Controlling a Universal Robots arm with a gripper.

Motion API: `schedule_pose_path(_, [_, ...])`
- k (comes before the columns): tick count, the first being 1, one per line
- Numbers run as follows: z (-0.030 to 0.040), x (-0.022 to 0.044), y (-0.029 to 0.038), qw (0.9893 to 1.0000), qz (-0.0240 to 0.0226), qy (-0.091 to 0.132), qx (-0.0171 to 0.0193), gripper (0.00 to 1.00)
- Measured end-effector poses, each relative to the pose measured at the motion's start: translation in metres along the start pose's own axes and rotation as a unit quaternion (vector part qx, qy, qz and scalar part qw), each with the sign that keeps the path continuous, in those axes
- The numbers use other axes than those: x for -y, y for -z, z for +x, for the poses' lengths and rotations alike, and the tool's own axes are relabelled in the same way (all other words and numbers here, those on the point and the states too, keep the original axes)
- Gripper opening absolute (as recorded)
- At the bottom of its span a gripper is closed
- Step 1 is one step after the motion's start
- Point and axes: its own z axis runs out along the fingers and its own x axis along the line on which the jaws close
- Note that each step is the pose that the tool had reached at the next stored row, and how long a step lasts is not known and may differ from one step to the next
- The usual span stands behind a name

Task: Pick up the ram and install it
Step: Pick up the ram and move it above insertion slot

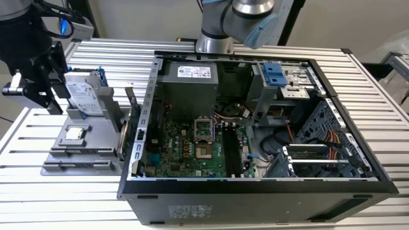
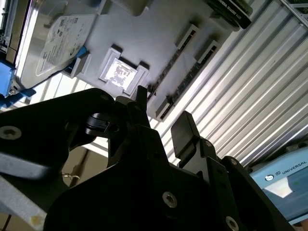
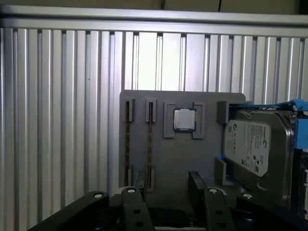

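Hovering over the gray tray (image 3: 173, 159) on the counter (image 1: 64, 196), at the exterior view's left, with hand (image 3: 163, 186) released and empty, fingers spread. Well apart from the ram (image 1: 123, 141), standing on its long edge along the tray's front side in the exterior view. Nearer to the processor chip (image 3: 184, 119) and hard drive (image 3: 255, 149) in the tray

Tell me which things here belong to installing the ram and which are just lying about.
For the job:
ram, edge-on in the tray
gripper, open above the tray
memory slots on the motherboard

Just lying about:
hard drive
processor chip
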Motion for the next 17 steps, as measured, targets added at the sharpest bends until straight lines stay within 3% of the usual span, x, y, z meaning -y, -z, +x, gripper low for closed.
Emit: schedule_pose_path(17, [0.0024, 0.0002, -0.0088, 1.0, 0.0, -0.002, -0.0006, 1.0])
